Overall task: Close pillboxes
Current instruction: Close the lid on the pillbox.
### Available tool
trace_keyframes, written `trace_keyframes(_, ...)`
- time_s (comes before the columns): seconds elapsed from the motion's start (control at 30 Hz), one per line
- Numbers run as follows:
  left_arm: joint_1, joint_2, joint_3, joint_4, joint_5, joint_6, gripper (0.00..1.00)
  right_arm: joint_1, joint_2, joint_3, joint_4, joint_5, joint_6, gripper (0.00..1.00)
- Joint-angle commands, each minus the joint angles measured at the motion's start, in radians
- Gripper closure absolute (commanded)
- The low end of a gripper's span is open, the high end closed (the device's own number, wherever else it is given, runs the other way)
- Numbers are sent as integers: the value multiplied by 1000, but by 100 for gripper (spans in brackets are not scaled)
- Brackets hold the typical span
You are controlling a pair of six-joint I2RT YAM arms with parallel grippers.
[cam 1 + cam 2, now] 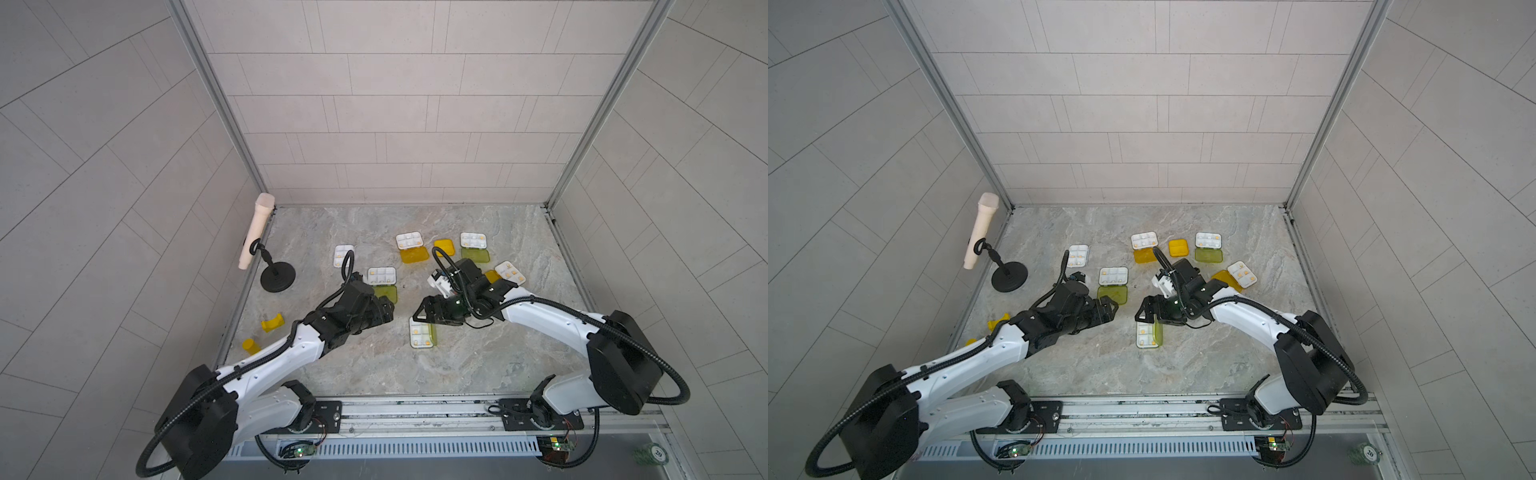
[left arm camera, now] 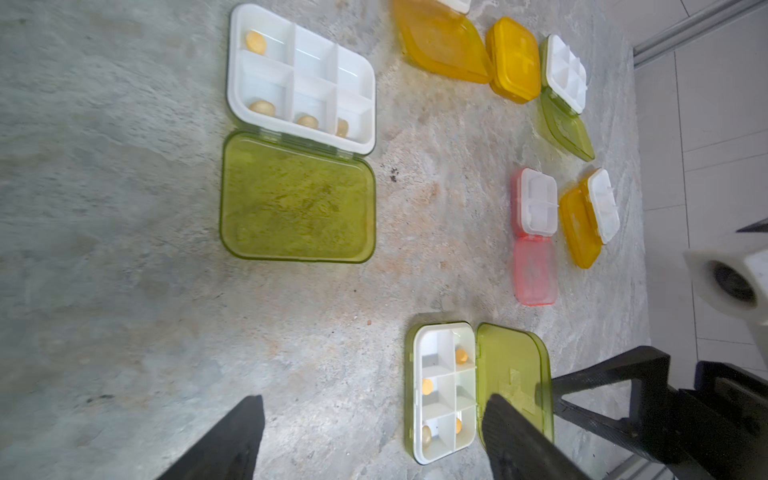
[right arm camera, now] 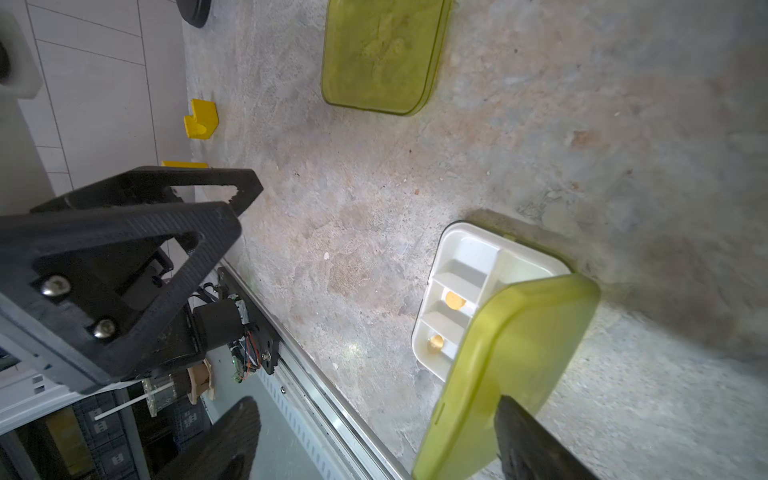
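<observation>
Right gripper [image 3: 376, 401], open, has 1 finger [image 3: 532, 440] outside the half-raised lid [image 3: 519, 353] of the front pillbox [image 1: 420, 333], tray [image 3: 465, 266] to its left; left gripper [image 2: 372, 401], open, sits farther.

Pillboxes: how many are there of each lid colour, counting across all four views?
Yellow-green lids: 3
Orange lids: 3, one of them shut
Pink lid: 1, seen only in the left wrist view
Clear lid: 1
Total: 8
</observation>
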Motion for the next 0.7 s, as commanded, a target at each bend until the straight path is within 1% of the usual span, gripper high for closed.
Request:
trace_keyframes(0.0,9,-31,-12,-24,-67,-14,13,19,12,28,-15,40,-1,10)
trace_keyframes(0.17,13,-34,-19,-34,-68,-12,13,31,33,59,-70,110,-20,10)
trace_keyframes(0.23,12,-32,-21,-31,-66,-13,13,42,44,81,-128,185,-41,11)
trace_keyframes(0.37,13,-23,-24,-14,-61,-15,13,92,91,150,-277,407,-82,11)
trace_keyframes(0.43,12,-14,-27,-11,-63,-18,13,121,122,181,-329,489,-93,11)
trace_keyframes(0.57,14,-8,-28,-14,-68,-19,13,163,170,212,-362,570,-97,11)
trace_keyframes(0.67,15,-11,-29,-17,-73,-22,13,182,195,225,-366,601,-97,11)
